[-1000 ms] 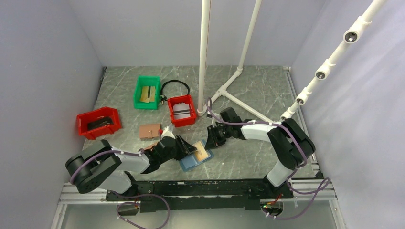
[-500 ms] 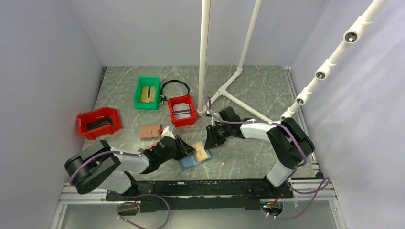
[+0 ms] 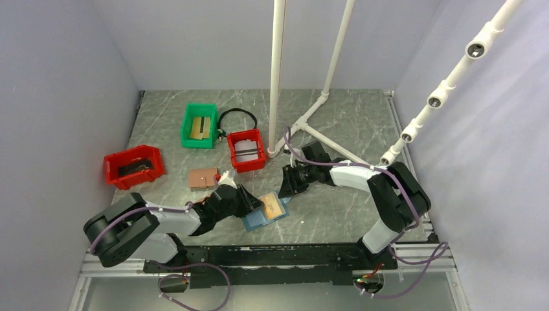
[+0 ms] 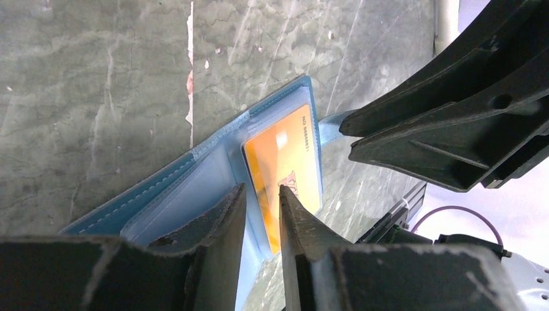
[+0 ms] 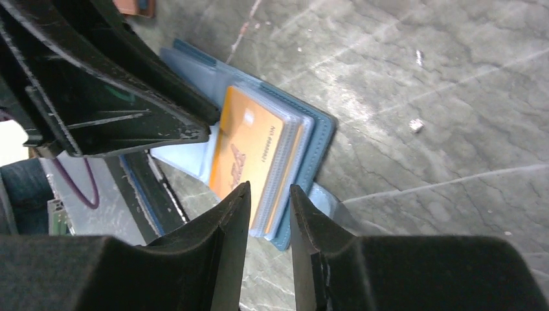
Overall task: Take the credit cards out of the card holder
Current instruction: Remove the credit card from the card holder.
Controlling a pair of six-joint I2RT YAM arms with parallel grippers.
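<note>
Blue card holder (image 3: 256, 223) lies open on the table (image 3: 349, 123) by its near edge, gold card (image 4: 285, 162) in its right half; I judge I'm lining up the pull: left gripper (image 4: 261, 194) nearly closed at the card's edge, hold unclear, right gripper (image 5: 268, 191) slightly parted, empty, so next pinch and slide.
</note>
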